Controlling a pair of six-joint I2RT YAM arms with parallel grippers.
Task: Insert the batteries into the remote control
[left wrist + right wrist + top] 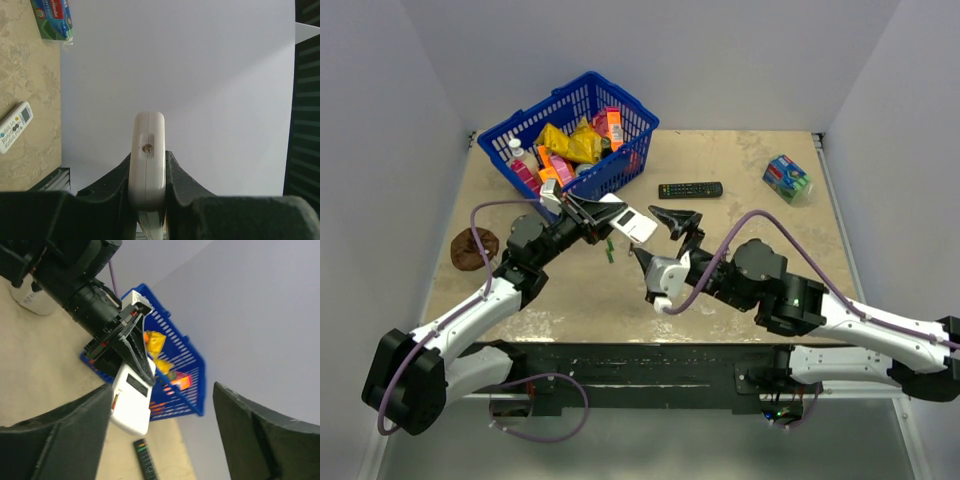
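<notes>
The left pincer [147, 162] fills the foreground of its own wrist view, its dark fingers [176, 175] pressed against both flat sides of the remote control [147, 150], which it holds edge-on. The remote's narrow end sticks out past the fingertips and has a shallow recess with a small brass-coloured fitting in it. Behind it are a white wall, a strip of the desk [30, 90], a white remote with grey buttons [14, 126] lying flat, and the corner of a green-and-blue package [52, 17].

The right pincer [162, 390] stands wide, with one finger at each side of its wrist view and nothing between them. It faces the held remote control, which shows a dark rectangular slot on the side turned to that camera.

From above, the remote control is off the desk near the middle, just in front of the blue basket [620, 165] of coloured packets. The right pincer is just beside the remote's free end, apart from it. Two green batteries appear to lie on the desk just below the remote; they are too small to be sure, and I can make out no other batteries. A long black remote [690, 189] lies behind the right pincer, and a brown lump [473, 247] sits at the left edge.
</notes>
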